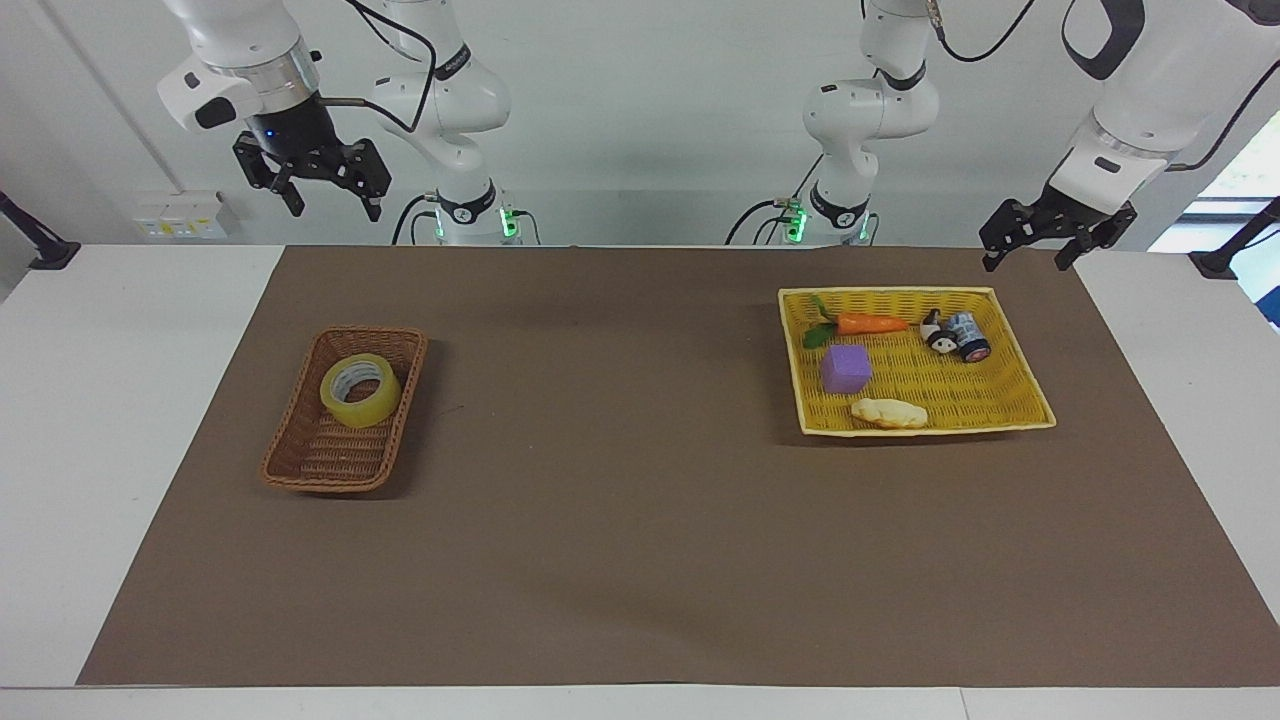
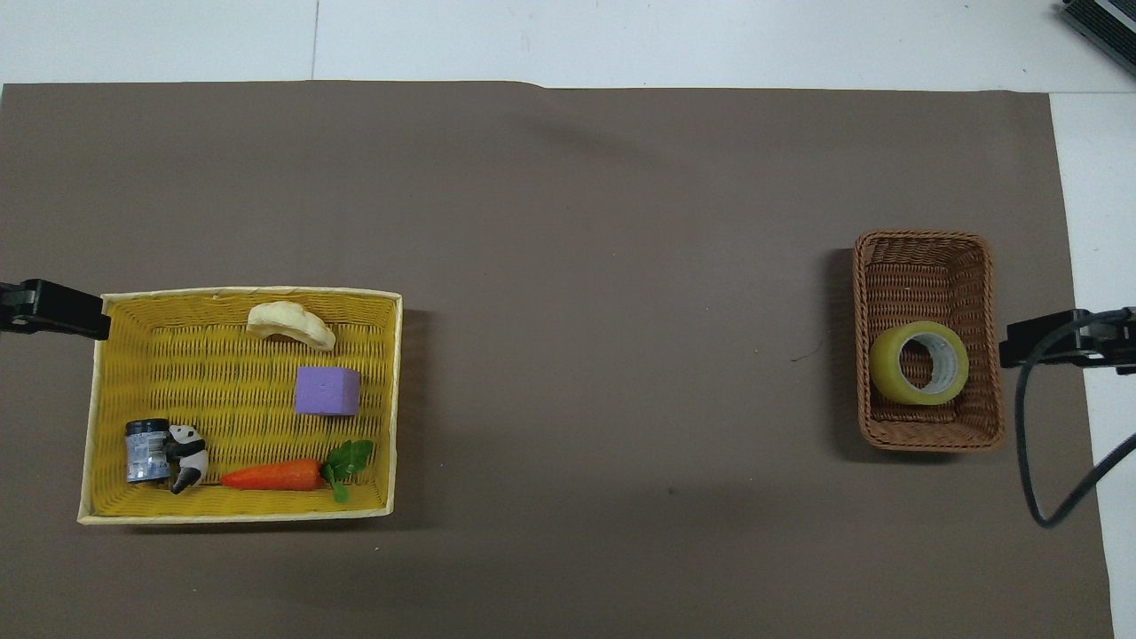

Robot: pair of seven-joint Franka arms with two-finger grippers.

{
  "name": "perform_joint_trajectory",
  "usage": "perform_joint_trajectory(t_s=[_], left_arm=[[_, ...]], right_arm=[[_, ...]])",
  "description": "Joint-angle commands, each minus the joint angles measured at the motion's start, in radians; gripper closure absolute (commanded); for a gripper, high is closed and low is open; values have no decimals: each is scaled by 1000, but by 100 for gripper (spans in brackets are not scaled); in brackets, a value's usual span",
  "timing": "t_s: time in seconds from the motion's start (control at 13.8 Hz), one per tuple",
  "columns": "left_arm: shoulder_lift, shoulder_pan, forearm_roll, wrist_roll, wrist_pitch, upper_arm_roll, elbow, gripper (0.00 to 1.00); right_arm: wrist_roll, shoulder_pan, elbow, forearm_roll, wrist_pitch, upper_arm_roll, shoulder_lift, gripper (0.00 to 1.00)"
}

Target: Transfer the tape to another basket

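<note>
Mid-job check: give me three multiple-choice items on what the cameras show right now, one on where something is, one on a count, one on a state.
1. Where is the tape?
A. in the brown wicker basket
B. in the yellow tray
C. on the bare mat

2. How many things lie in the yellow tray?
A. three
B. five
C. seven

3. What is the right gripper doing?
A. gripping the tape
B. resting in the basket
C. open and empty, raised in the air

Answers:
1 A: the roll leans inside the wicker basket, at the end nearer the robots.
2 B: carrot, purple block, pale bread-like piece, panda figure, small dark jar.
3 C: its fingers stand apart, clear of the basket.
</note>
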Motion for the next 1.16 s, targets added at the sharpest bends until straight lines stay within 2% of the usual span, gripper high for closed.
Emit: perform_joint_trajectory(t_s=[0.0, 0.15, 0.87, 1.09], left_arm=[[-16, 6, -11, 3, 6, -4, -15, 0], [-16, 6, -11, 3, 6, -4, -15, 0], [-17, 6, -11, 3, 6, -4, -15, 0], [-16, 4, -11, 3, 5, -4, -15, 0]], right_arm=[[-24, -11, -20, 9, 30, 6, -14, 0], [-28, -12, 9, 9, 18, 8, 3, 0], [-29, -9, -4, 20, 30, 8, -8, 0], [-89, -11, -7, 17, 30, 6, -8, 0]])
